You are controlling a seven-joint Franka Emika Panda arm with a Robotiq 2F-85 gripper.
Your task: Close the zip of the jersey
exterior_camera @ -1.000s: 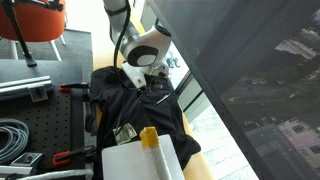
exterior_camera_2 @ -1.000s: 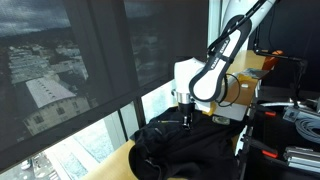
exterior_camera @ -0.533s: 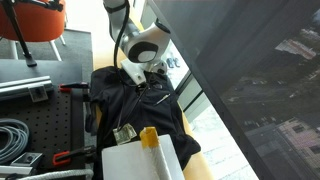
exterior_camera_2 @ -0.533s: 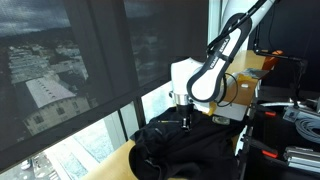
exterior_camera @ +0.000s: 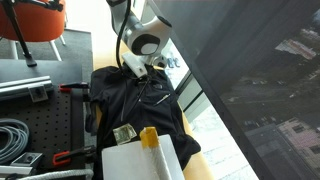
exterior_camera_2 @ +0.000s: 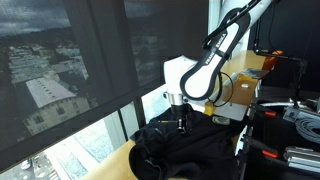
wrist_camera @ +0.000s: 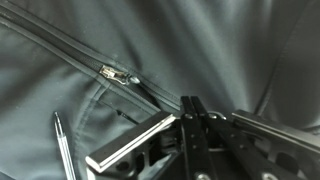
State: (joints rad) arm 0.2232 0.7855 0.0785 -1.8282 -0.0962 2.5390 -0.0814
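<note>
A: Well, what is the jersey (exterior_camera: 130, 100) like?

B: Black, smooth, slightly glossy cloth, creased and rumpled. It lies spread along the tabletop (exterior_camera: 45, 115) edge next to the window. In the wrist view its zip (wrist_camera: 60, 45) runs as a thin diagonal ridge to a small metal slider (wrist_camera: 112, 73).

A: And the end effector (wrist_camera: 192, 108)?

B: Its dark fingers are nearly closed, most likely on a pinch of the cloth. It hangs just over the cloth and apart from the slider, as the wrist view shows.

A: Any containers?

B: There is a white box (exterior_camera: 135, 160) at the jersey's near end. A yellow piece (exterior_camera: 149, 137) stands at its top, and I cannot tell whether it sits inside.

A: Anything else?

B: Grey cables (exterior_camera: 12, 135) are coiled on the perforated part of the tabletop.
</note>
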